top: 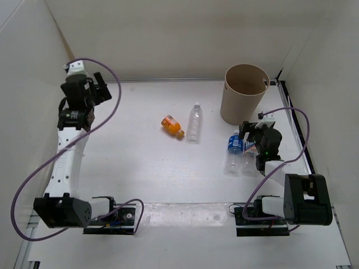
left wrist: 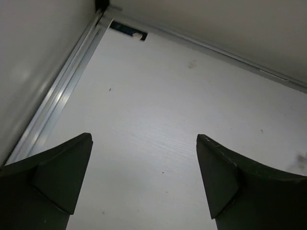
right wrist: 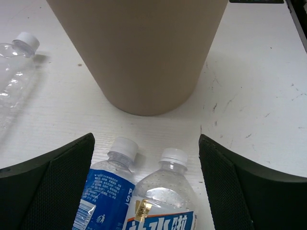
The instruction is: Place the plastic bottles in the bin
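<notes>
The tan bin [top: 244, 93] stands upright at the back right; its wall fills the top of the right wrist view [right wrist: 139, 52]. The short orange bottle [top: 173, 125] and the slim clear bottle [top: 194, 122] lie mid-table. The blue-label bottle [top: 233, 148] and the white-orange-label bottle [top: 250, 150] lie side by side in front of the bin. My right gripper [top: 251, 133] is open just above these two; both show between its fingers in the right wrist view, blue [right wrist: 106, 191] and white-orange [right wrist: 165, 201]. My left gripper [top: 102, 87] is open and empty at the far left, over bare table.
White walls enclose the table on three sides. A metal rail [left wrist: 62, 91] runs along the left wall close to my left gripper. A dark strip [top: 294, 123] runs along the right edge beside the bin. The clear bottle's cap end shows at the right wrist view's left edge [right wrist: 19, 57].
</notes>
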### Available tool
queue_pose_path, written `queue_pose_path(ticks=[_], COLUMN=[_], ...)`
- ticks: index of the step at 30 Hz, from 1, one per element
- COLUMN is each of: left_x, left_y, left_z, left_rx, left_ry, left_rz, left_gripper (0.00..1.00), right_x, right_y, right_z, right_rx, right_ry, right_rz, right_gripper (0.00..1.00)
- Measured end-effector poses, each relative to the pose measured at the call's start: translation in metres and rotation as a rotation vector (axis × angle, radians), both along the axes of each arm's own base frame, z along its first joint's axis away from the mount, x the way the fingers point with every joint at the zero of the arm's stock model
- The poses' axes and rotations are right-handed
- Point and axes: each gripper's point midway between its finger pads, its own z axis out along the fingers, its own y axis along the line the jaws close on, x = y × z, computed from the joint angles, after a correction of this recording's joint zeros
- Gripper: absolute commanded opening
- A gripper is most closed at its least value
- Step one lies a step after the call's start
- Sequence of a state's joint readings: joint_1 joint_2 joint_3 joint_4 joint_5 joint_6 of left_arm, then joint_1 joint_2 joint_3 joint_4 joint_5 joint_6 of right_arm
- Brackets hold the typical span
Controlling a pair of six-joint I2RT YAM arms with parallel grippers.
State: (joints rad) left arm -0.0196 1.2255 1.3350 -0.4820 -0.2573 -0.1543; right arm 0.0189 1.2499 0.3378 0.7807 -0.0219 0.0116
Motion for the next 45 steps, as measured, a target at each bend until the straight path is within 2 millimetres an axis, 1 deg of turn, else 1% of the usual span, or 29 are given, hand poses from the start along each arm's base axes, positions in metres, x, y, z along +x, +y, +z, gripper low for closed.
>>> queue_pose_path(ticks=[1, 2, 3, 4, 5, 7, 9, 10, 11, 13, 15, 19, 22, 25, 26, 28, 30, 32, 33, 35, 38, 41, 45], left_x=[-0.001, -0.002, -0.001, 0.001, 0.003, 0.005, 0.004, 0.003, 0.0, 0.0, 0.006, 0.019, 0.031, 0.05, 0.06, 0.074, 0.089, 0.101, 0.103, 0.098, 0.088, 0.081, 0.079], left_y=[0.007, 0.016, 0.022, 0.024, 0.021, 0.004, -0.012, -0.021, -0.03, -0.049, -0.071, -0.119, -0.157, -0.195, -0.21, -0.234, -0.258, -0.278, -0.285, -0.294, -0.295, -0.291, -0.288], left_z=[-0.004, -0.014, -0.026, -0.038, -0.054, -0.092, -0.124, -0.14, -0.152, -0.168, -0.173, -0.171, -0.17, -0.17, -0.169, -0.175, -0.183, -0.193, -0.199, -0.214, -0.23, -0.237, -0.239], left_rx=[-0.045, -0.121, -0.178, -0.224, -0.281, -0.397, -0.474, -0.5, -0.516, -0.525, -0.526, -0.557, -0.589, -0.616, -0.63, -0.629, -0.626, -0.622, -0.618, -0.607, -0.59, -0.572, -0.557], left_ry=[0.024, 0.069, 0.108, 0.147, 0.195, 0.316, 0.424, 0.485, 0.542, 0.63, 0.675, 0.693, 0.693, 0.69, 0.685, 0.696, 0.704, 0.712, 0.722, 0.762, 0.815, 0.847, 0.859], left_rz=[0.037, 0.096, 0.137, 0.167, 0.188, 0.206, 0.228, 0.24, 0.248, 0.249, 0.224, 0.142, 0.059, -0.013, -0.045, -0.088, -0.13, -0.159, -0.167, -0.172, -0.162, -0.155, -0.159], left_gripper=[1.0, 1.0, 1.0, 1.0, 1.0, 1.0, 1.0, 1.0, 1.0, 1.0, 1.0, 1.0, 1.0, 1.0, 1.0, 1.0, 1.0, 1.0, 1.0, 1.0, 1.0, 1.0, 1.0], right_x=[0.0, 0.0, 0.0, 0.0, 0.0, -0.001, 0.0, 0.001, 0.001, -0.002, -0.01, -0.039, -0.059, -0.071, -0.074, -0.077, -0.081, -0.086, -0.089, -0.094, -0.098, -0.101, -0.103], right_y=[0.001, 0.002, 0.001, -0.001, -0.003, -0.007, -0.012, -0.015, -0.017, -0.025, -0.04, -0.078, -0.095, -0.105, -0.105, -0.101, -0.098, -0.097, -0.098, -0.101, -0.106, -0.11, -0.116], right_z=[0.0, 0.0, 0.0, -0.001, -0.001, 0.0, 0.013, 0.025, 0.038, 0.067, 0.092, 0.133, 0.151, 0.16, 0.162, 0.165, 0.161, 0.15, 0.143, 0.133, 0.126, 0.122, 0.12], right_rx=[0.0, 0.0, -0.001, -0.003, -0.006, -0.009, -0.008, -0.008, -0.009, -0.004, 0.003, 0.015, -0.001, -0.046, -0.057, -0.081, -0.103, -0.117, -0.12, -0.122, -0.13, -0.133, -0.139], right_ry=[0.0, 0.0, 0.0, 0.003, 0.009, 0.031, 0.03, 0.017, -0.006, -0.067, -0.131, -0.236, -0.259, -0.202, -0.177, -0.129, -0.085, -0.036, -0.006, 0.038, 0.071, 0.088, 0.099], right_rz=[0.004, 0.004, 0.0, -0.012, -0.024, -0.053, -0.082, -0.097, -0.109, -0.135, -0.171, -0.265, -0.285, -0.279, -0.27, -0.246, -0.231, -0.222, -0.225, -0.238, -0.257, -0.269, -0.289], right_gripper=[0.9, 0.9, 0.9, 0.9, 0.9, 0.9, 0.9, 0.9, 0.9, 0.9, 0.9, 0.9, 0.9, 0.9, 0.9, 0.9, 0.9, 0.9, 0.9, 0.9, 0.9, 0.9, 0.9])
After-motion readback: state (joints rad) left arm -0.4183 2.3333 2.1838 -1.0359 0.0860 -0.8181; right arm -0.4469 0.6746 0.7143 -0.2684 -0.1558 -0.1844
